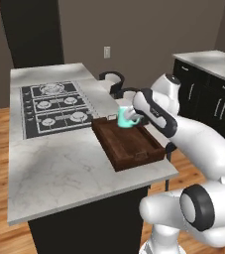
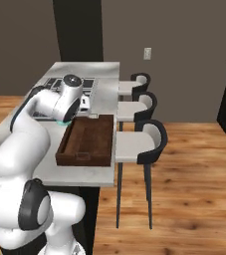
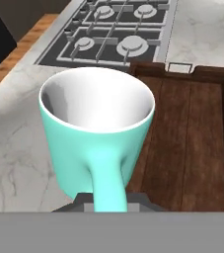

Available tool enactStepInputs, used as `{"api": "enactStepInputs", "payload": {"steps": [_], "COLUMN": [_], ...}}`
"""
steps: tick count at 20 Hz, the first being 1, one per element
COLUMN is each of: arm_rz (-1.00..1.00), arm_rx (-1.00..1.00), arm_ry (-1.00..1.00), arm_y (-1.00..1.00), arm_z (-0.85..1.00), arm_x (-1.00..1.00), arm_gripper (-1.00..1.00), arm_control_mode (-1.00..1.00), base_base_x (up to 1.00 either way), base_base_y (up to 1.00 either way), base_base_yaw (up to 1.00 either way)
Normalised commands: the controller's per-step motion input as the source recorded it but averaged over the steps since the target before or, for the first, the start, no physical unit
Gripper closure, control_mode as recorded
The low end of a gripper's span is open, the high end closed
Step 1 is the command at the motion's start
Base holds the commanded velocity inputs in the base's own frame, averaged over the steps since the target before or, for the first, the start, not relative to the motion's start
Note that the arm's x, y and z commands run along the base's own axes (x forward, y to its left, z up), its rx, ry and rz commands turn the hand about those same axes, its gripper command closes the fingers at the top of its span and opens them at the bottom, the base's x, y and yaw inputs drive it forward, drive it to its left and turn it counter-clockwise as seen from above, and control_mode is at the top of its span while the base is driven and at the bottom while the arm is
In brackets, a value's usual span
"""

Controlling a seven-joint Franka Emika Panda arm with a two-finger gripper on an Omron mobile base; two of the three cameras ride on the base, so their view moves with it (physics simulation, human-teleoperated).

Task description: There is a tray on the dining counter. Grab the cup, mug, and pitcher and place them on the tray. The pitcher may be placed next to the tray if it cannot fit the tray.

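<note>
My gripper is shut on the handle of the teal mug, which stays upright with its white inside showing. The mug hangs just above the far end of the dark wooden tray, over the rim nearest the cooktop. In the hand view the mug straddles the tray's left rim, partly over the marble of the dining counter. In the right base view a sliver of the mug peeks out under my hand beside the tray. The cup and the pitcher are out of view.
The black gas cooktop lies just beyond the tray on the island. Three stools line the counter's far side beside the tray. Dark cabinets under a marble top stand at the right.
</note>
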Motion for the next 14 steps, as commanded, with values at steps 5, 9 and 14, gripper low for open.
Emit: {"api": "enactStepInputs", "payload": {"steps": [5, 9, 14], "arm_rz": [0.00, 0.00, 0.00], "arm_rx": [-0.02, 0.00, -0.01], "arm_ry": [-0.15, -0.14, -0.07], "arm_y": [0.03, 0.02, 0.07], "arm_z": [-0.41, -0.43, -0.36], "arm_x": [0.47, 0.24, 0.34], "arm_gripper": [1.00, 1.00, 1.00], "arm_control_mode": [-1.00, -1.00, -1.00], "base_base_x": [0.00, 0.00, 0.00], "base_base_y": [0.00, 0.00, 0.00], "base_base_yaw": [0.00, 0.00, 0.00]}}
